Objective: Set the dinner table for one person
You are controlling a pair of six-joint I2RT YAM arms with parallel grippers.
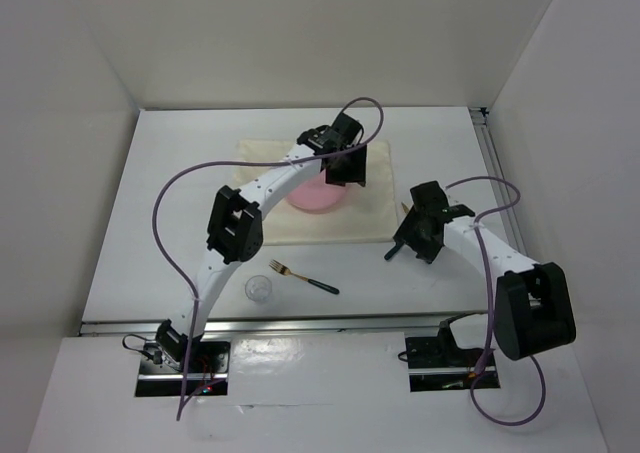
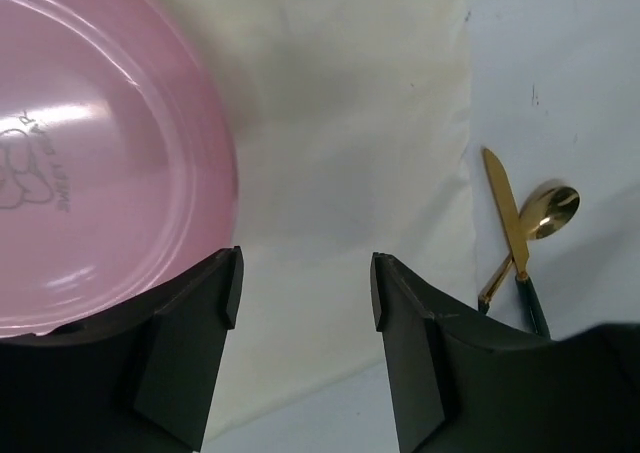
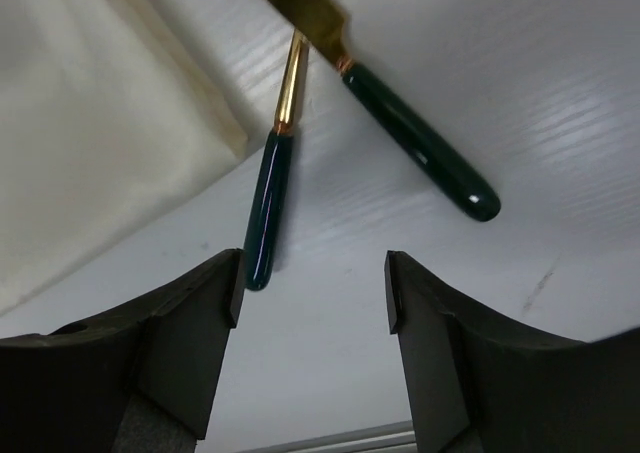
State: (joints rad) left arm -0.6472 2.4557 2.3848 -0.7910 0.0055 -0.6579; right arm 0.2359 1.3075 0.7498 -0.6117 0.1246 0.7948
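- Over the cream placemat (image 2: 340, 123), your left gripper (image 2: 305, 273) stands spread and empty beside the pink plate (image 2: 90, 153).
- Your right gripper (image 3: 312, 273) hangs spread, empty, above the knife (image 3: 420, 143) and spoon (image 3: 268, 213).
- The dinner table (image 1: 180, 193) lies under everything; 1 fork (image 1: 300, 276) sits near its front.

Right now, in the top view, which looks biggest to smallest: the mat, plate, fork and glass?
1. Mat
2. Plate, partly hidden
3. Fork, long but thin
4. Glass

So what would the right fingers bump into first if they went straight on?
Probably the bare table, in the gap between spoon and knife handles. Depth is unclear, so the spoon could come first.
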